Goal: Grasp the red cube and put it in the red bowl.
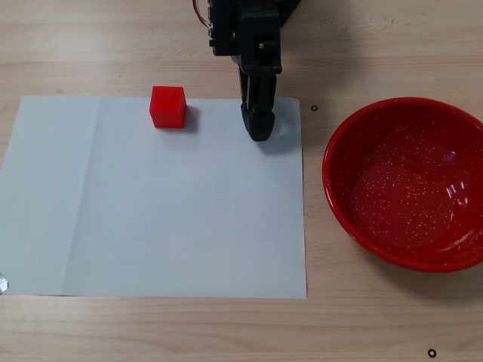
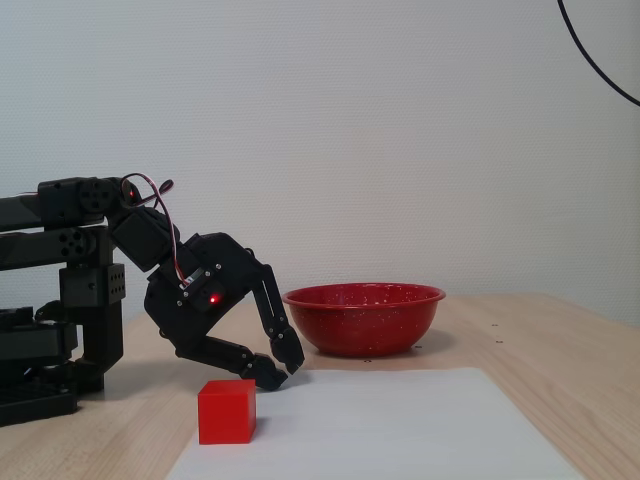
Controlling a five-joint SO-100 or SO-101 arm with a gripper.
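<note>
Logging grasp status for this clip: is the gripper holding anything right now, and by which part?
Nothing is held. The gripper is empty, and the red cube is on the paper.

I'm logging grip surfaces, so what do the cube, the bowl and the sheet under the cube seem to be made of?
Cube: likely plastic, with smooth, plain, evenly red faces.
Bowl: glossy, white-speckled red with bright reflections, possibly enamelled metal, though I can't be sure.
Sheet: white paper, thin, matte, with a faint fold line.
</note>
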